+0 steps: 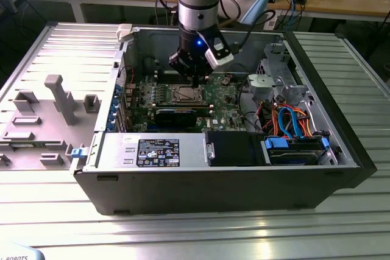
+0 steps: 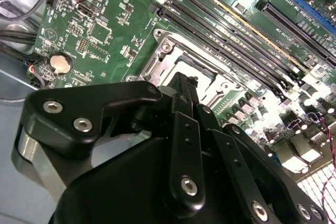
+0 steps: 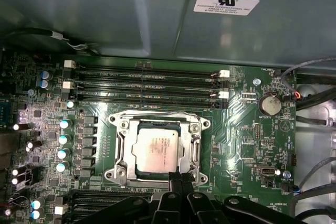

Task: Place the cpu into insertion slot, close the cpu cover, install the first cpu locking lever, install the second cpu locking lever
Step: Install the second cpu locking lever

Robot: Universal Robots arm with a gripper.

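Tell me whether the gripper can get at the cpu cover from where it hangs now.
Probably yes. The gripper hangs right at the edge of the cpu cover, which lies closed over the cpu on the open motherboard; nothing stands between them in the first wrist view.

Exterior view high over open case [image 1: 244,175]; both wrist views close above motherboard [image 3: 252,129].

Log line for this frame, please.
cpu seated in insertion slot | cpu cover down | gripper at socket edge
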